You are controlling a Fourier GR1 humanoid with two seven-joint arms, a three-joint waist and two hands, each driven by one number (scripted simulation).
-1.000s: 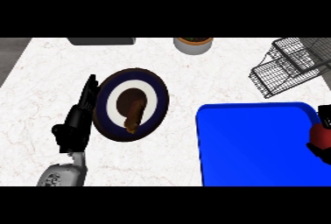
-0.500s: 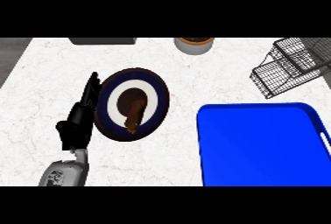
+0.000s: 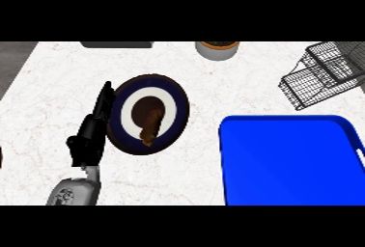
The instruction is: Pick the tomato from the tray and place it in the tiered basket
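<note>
**Counter with tray and basket; tomato out of view**

Left of frame: the left hand (image 3: 91,129) rests beside a dark plate (image 3: 148,120), fingers straight and together, holding nothing. The plate carries a brown food item (image 3: 148,119). Upper centre: a potted plant (image 3: 218,48). Lower right: the blue tray (image 3: 288,159), no tomato visible on it. Upper right: the wire basket (image 3: 324,72). The right hand does not show. The tomato appears nowhere in frame. Judged: light, smooth, soft, bruisable; best cupped around its widest part.
</note>
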